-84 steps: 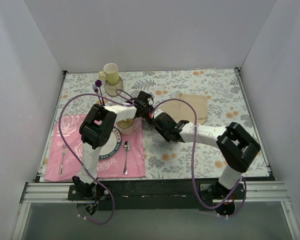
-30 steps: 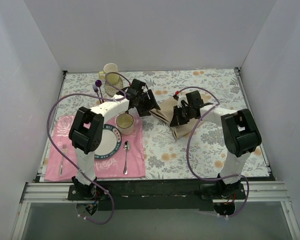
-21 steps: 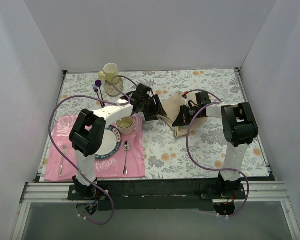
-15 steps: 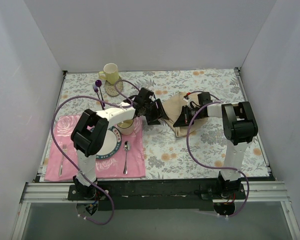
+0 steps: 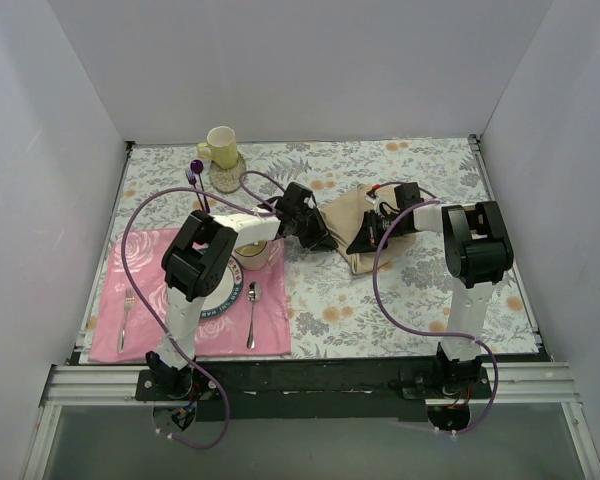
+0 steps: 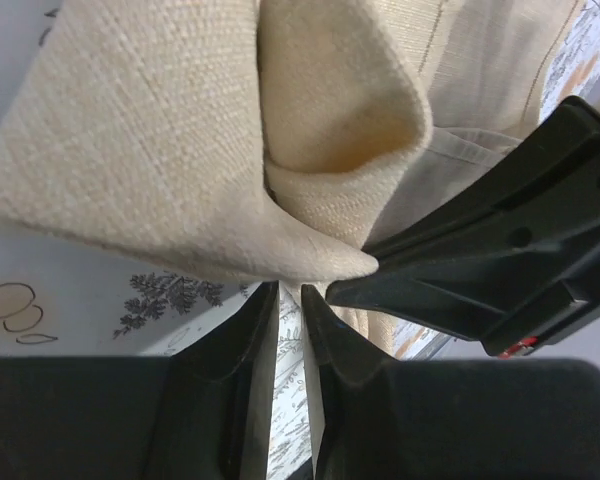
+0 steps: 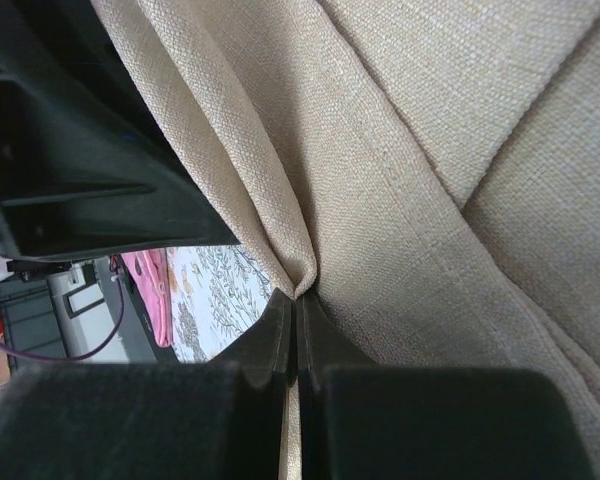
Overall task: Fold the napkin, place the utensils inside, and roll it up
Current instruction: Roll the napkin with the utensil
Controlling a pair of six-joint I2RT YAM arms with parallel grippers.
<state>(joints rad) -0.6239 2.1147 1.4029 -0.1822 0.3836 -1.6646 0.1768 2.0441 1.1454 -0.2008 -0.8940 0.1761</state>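
Left claw [image 6: 290, 293] has its two fingers drawn almost together. Their tips meet the lower edge of a raised fold of the napkin [image 6: 130, 130] but do not yet pinch the cloth there, while a thin slit further back between the fingers shows the flowered tablecloth [image 6: 80, 290]. Above the tips the fold bulges open like a pocket. Just to its right in the left wrist view stands the black body of the right claw [image 7: 297, 300], very near, though whether the two touch cannot be told. The right wrist view shows that claw's fingers pressed shut on a crease of the same cloth, with pleats running away from the pinch.

From above, both claws sit close together over the middle of the table, the left one at the napkin's left end and the right one at its near middle. The napkin is bunched and partly lifted between them. Its far part and near-right corner lie on the tablecloth.

Further left lies a pink placemat [image 5: 270, 335] carrying a plate [image 5: 235, 291], with a beige cup [image 5: 252, 250] at the plate's far-right edge. The spoon [image 5: 253, 310] lies on the mat just right of the plate and the fork [image 5: 127, 315] near the mat's left edge, both well apart from the napkin. A yellow mug [image 5: 221, 146] and purple-tipped sticks [image 5: 196, 166] stand at the far left.
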